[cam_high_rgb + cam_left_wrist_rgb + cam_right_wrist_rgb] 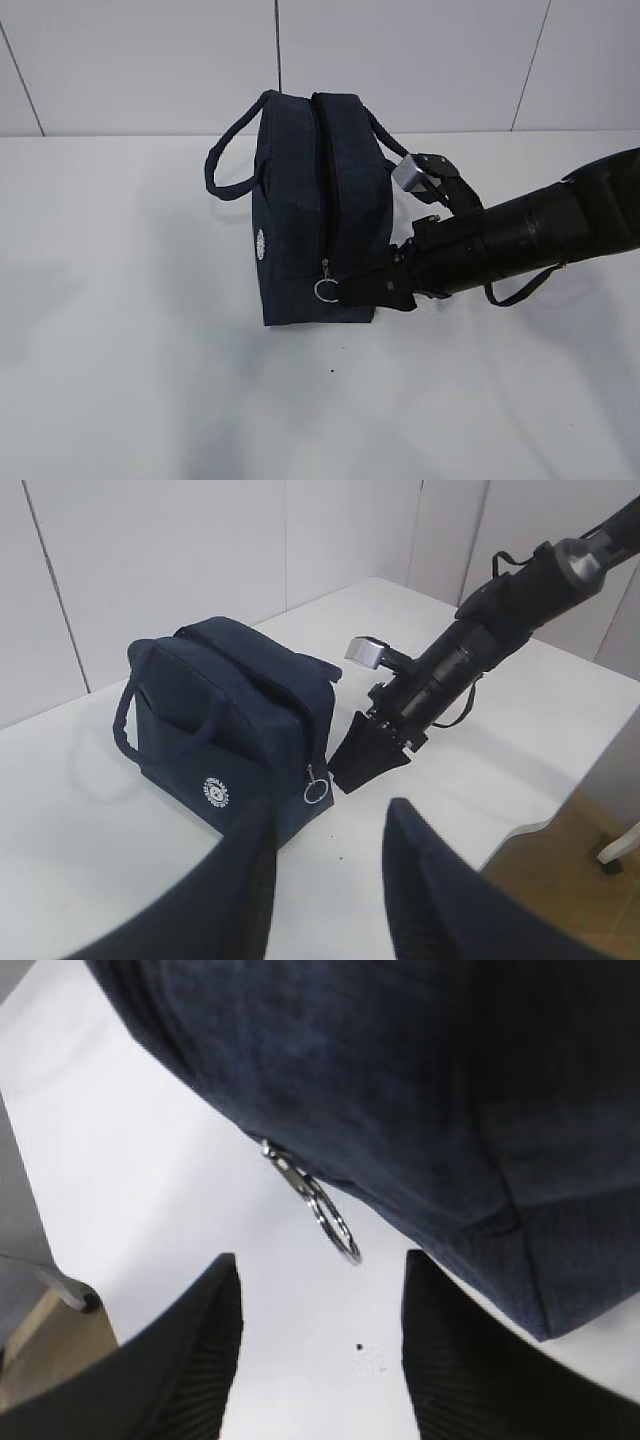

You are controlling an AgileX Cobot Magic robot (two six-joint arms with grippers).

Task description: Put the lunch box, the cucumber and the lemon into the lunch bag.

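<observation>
Right gripper (pixel 320 1360) of mine hangs spread and empty just short of the zipper ring (pixel 335 1225), at the lunch bag's (pixel 300 210) end face. My left gripper (pixel 325 880) is also parted, holding nothing. The bag stands near the tabletop's (pixel 120 380) far edge, zipped shut (I judge packing hasn't begun); lunch box, cucumber and lemon are out of view. White table, pale panelled wall (pixel 150 60).

One lunch bag (pixel 300 210) (two handles (pixel 228 160)), two claws (pixel 325 870).
</observation>
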